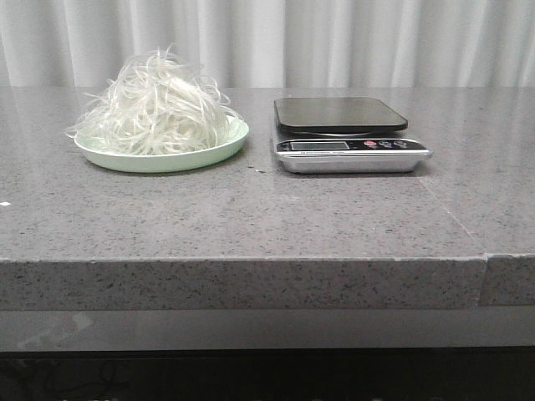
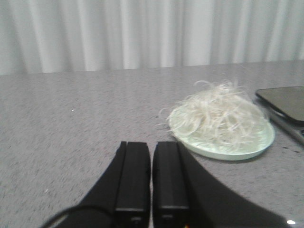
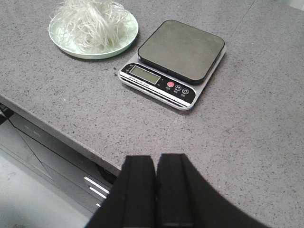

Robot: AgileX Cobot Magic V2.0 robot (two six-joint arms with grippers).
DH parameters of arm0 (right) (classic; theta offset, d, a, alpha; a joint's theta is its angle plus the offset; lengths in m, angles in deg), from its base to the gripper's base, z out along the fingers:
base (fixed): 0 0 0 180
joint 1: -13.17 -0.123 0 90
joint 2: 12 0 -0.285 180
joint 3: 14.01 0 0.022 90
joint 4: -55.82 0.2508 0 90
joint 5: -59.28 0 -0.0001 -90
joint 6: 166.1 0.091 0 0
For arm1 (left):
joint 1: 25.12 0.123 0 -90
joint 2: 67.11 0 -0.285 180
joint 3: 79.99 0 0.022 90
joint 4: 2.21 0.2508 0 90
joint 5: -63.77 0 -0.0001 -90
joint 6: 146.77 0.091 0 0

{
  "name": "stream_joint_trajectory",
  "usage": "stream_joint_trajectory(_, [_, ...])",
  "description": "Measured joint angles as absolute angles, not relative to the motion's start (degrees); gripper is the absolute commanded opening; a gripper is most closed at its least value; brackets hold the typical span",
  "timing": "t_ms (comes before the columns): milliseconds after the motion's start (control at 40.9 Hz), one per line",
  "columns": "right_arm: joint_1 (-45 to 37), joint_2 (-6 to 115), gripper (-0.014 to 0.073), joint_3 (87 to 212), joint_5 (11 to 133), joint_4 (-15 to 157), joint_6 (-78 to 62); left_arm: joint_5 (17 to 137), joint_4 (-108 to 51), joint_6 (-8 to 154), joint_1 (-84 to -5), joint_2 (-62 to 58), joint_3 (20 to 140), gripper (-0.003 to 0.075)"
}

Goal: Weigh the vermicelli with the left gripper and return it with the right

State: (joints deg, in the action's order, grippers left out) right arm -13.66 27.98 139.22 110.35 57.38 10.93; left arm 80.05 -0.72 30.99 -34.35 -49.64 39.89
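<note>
The vermicelli [image 1: 155, 109] is a fluffy white mound on a pale green plate [image 1: 226, 149] at the table's back left. It also shows in the left wrist view [image 2: 219, 114] and the right wrist view [image 3: 92, 21]. A silver kitchen scale [image 1: 349, 146] with a black platform [image 1: 338, 114] stands to the plate's right, empty. My left gripper [image 2: 152, 145] is shut and empty, low over the table, short of the plate. My right gripper [image 3: 156, 159] is shut and empty near the table's front edge, short of the scale [image 3: 173, 61]. Neither gripper shows in the front view.
The grey speckled table [image 1: 251, 217] has a seam at the right [image 1: 456, 221] and a front edge [image 1: 242, 261]. White curtains [image 1: 334, 42] hang behind. The right wrist view shows the floor and cables below the table edge [image 3: 28, 156].
</note>
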Motion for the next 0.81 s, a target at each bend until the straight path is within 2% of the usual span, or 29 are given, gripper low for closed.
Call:
stream_joint_trajectory(317, [-13.66, 27.98, 0.0159, 139.22, 110.35, 57.38, 10.93, 67.15, -4.95, 30.99, -26.96, -59.54, 22.89, 0.0145])
stream_joint_trajectory(806, [-13.66, 27.98, 0.0159, 139.22, 110.44, 57.38, 10.93, 63.14, -1.38, 30.99, -26.01, -59.54, 22.6, 0.0145])
